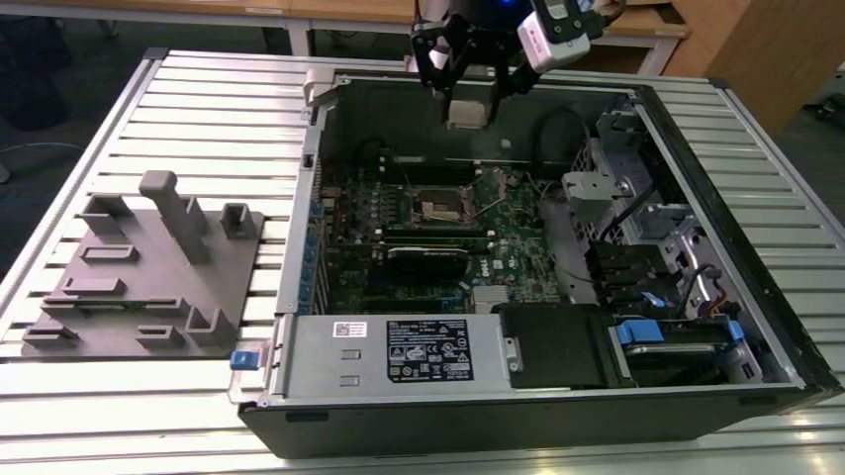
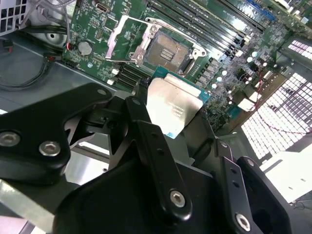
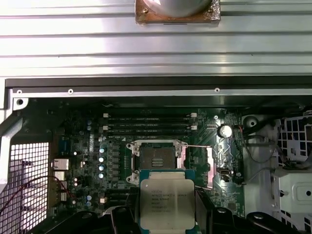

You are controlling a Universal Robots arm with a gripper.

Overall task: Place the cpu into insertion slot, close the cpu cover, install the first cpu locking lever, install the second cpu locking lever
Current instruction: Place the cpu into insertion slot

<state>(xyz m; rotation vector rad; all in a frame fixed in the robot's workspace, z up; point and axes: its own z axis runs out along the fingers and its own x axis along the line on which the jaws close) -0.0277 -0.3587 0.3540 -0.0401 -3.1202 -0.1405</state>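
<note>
My gripper (image 1: 466,107) hangs above the far wall of the open computer case, shut on the cpu (image 1: 466,113), a small square chip with a silvery top. In both wrist views the cpu (image 2: 174,105) (image 3: 165,202) sits between the black fingers (image 2: 146,131), held by its edges. Below on the green board lies the insertion slot (image 1: 442,204) (image 2: 168,48) (image 3: 157,159), dark in the middle with a silver rim and nothing in it. The cpu cover (image 2: 117,36) (image 3: 210,168) stands swung open beside the slot. A thin lever wire (image 3: 195,146) runs along the slot's edge.
The case (image 1: 317,148) lies on a slatted metal table (image 1: 198,109). A long black card (image 1: 429,259) and memory slots (image 3: 146,124) lie near the socket. Drive cages (image 1: 634,198) fill the exterior view's right, and a grey fixture block (image 1: 145,267) stands at its left.
</note>
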